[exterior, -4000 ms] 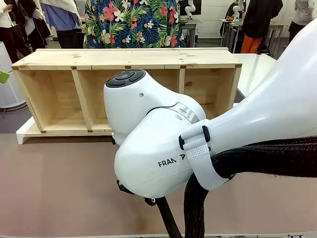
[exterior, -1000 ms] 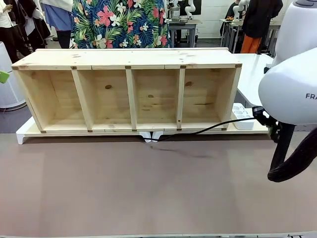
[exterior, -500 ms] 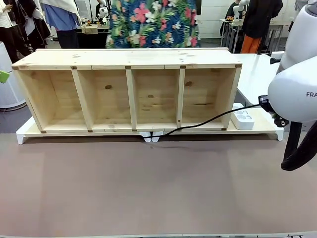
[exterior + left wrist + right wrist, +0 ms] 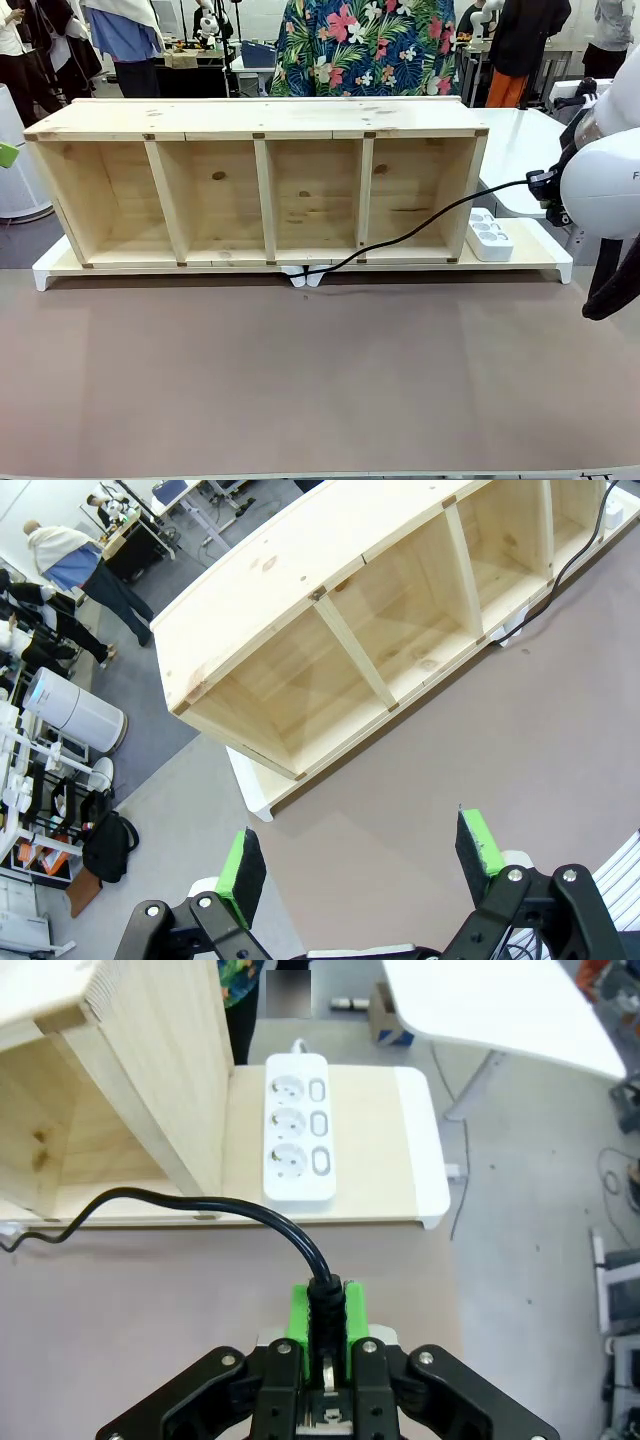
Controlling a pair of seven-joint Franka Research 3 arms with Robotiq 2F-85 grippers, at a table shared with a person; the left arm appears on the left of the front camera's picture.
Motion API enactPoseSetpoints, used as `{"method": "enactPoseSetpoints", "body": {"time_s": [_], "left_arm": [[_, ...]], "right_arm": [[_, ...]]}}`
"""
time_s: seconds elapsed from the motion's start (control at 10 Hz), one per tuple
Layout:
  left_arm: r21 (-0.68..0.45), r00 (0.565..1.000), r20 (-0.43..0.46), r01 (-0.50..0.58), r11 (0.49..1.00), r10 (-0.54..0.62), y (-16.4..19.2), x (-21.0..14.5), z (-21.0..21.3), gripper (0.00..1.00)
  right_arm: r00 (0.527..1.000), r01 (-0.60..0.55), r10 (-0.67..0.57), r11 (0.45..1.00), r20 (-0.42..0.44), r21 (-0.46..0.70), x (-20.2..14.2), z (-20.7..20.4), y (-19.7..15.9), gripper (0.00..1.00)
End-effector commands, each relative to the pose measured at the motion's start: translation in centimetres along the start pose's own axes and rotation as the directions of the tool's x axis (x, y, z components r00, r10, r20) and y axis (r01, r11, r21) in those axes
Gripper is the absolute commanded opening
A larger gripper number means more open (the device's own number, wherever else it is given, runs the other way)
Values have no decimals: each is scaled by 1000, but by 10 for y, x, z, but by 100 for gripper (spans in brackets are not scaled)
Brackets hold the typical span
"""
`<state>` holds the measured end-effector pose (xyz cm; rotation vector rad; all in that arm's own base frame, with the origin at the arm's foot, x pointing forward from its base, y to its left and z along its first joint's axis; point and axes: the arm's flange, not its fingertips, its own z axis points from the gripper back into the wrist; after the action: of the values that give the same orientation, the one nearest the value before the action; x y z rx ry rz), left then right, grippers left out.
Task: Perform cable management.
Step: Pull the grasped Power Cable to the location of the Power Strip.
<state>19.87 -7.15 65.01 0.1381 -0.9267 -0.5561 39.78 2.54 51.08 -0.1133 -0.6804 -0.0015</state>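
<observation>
In the lower centre of the right wrist view, the right gripper (image 4: 322, 1305) is clamped on one end of the cable (image 4: 200, 1203), its green pads pinching the black cord. In the front view the cord climbs through the air from the foot of the wooden shelf (image 4: 260, 120) at centre frame to the arm at the right edge. The white power strip (image 4: 297, 1130) lies flat on the pale base board (image 4: 530, 255) just beside the shelf's right end, apart from the held end; the gripped piece may be a plug. The left gripper (image 4: 362, 865) hangs wide open over the brown table (image 4: 300, 380), holding nothing
</observation>
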Motion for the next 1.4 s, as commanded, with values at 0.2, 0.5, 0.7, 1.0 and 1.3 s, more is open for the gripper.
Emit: {"method": "enactPoseSetpoints", "body": {"time_s": [0.2,0.5,0.7,1.0,1.3], "left_arm": [[2,1000,1,0,1000,0,0,0,0,100],[2,1000,1,0,1000,0,0,0,0,100],[2,1000,1,0,1000,0,0,0,0,100],[2,1000,1,0,1000,0,0,0,0,100],[2,1000,1,0,1000,0,0,0,0,100]], "right_arm": [[999,-28,25,997,43,67,-29,-32,-1,17],[997,5,-9,999,78,45,1,-49,5,17],[997,19,-23,999,79,46,28,-54,3,17],[998,19,-23,997,66,68,61,-62,12,17],[999,9,-11,998,32,56,89,-73,22,17]]}}
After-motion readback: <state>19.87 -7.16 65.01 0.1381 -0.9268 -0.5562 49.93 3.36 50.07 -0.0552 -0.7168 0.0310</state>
